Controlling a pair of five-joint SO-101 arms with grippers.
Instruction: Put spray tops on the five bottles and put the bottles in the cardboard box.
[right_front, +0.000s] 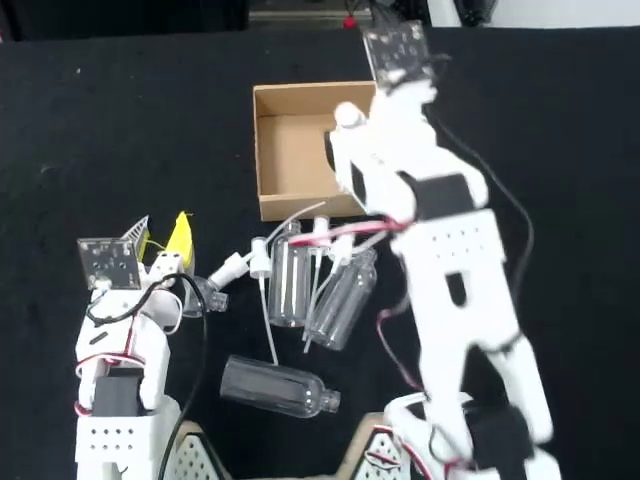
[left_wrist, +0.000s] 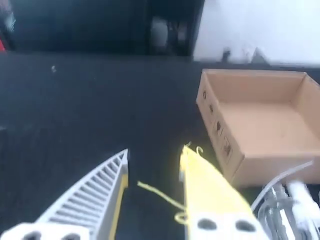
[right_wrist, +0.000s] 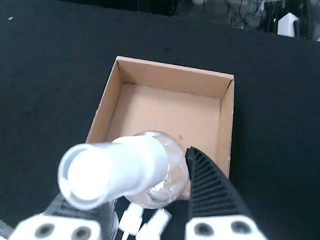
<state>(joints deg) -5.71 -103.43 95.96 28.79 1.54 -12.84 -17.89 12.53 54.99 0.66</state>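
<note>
The open cardboard box (right_front: 292, 150) (right_wrist: 165, 115) (left_wrist: 260, 120) lies at the back of the black table. Above its right side, my right gripper (right_wrist: 150, 200) (right_front: 340, 150) is shut on a clear bottle (right_wrist: 165, 180) that carries a white spray top (right_wrist: 112, 167) (right_front: 348, 115). My left gripper (left_wrist: 155, 151) (right_front: 160, 235) hangs open at the front left with nothing between its white and yellow fingers. In front of the box lie several clear bottles (right_front: 290, 280) (right_front: 345, 295) (right_front: 275, 387) and loose white spray tops (right_front: 262, 255). One more bottle (right_front: 205, 295) rests beside the left arm.
Thin dip tubes (right_front: 268, 325) stick out among the bottles. The right arm's white body (right_front: 450, 260) stretches from the front edge over the bottles' right side. Black cloth spreads left of the box and at the far right.
</note>
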